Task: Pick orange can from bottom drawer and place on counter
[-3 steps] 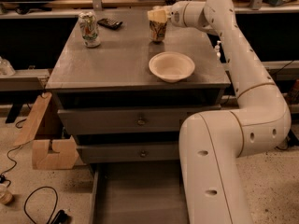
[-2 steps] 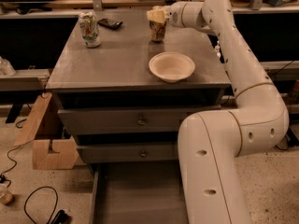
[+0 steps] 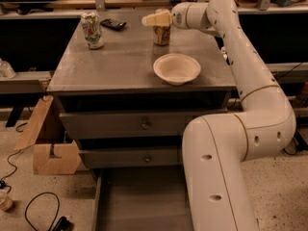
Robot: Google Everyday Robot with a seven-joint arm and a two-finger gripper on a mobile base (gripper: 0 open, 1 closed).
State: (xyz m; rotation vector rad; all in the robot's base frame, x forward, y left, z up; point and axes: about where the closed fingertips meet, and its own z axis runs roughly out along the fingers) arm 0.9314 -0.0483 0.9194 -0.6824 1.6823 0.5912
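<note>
The orange can (image 3: 161,35) stands upright at the back of the counter (image 3: 120,61), right of centre. My gripper (image 3: 155,19) reaches in from the right and sits at the can's top, hiding its rim. The arm runs down the right side of the cabinet. The bottom drawer (image 3: 144,201) is pulled open at the foot of the cabinet, and the part of its floor that shows is bare.
A white can with green and red print (image 3: 91,30) stands at the counter's back left, with a small black object (image 3: 113,24) beside it. A pale bowl (image 3: 176,69) sits in front of the orange can. A cardboard piece (image 3: 48,148) and cables (image 3: 38,211) lie left of the cabinet.
The gripper and the orange can stay at the same spot at the back of the counter. The gripper's fingers have opened wide; nothing else has moved.
</note>
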